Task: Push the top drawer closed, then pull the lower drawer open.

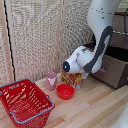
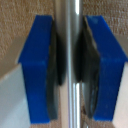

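In the exterior view the brown cabinet stands at the right. Its lower drawer [image 1: 112, 74] is pulled out, showing a dark inside, and the top drawer [image 1: 120, 24] above it sits back in the cabinet. My gripper [image 1: 99, 70] is at the lower drawer's front, mostly hidden behind my wrist. The wrist view shows the blue fingers [image 2: 35, 70] with black pads [image 2: 56, 65] pressed from both sides on the slim silver bar handle [image 2: 74, 30]. The gripper [image 2: 72, 75] is shut on that handle, with the grey-brown drawer front [image 2: 25, 12] behind it.
A red plastic basket [image 1: 25, 102] sits at the exterior view's left on the wooden table [image 1: 95, 107]. A pink cup [image 1: 51, 80], a red bowl [image 1: 65, 91] and a yellow-red box [image 1: 73, 79] stand near my arm. A slatted screen [image 1: 35, 35] backs the scene.
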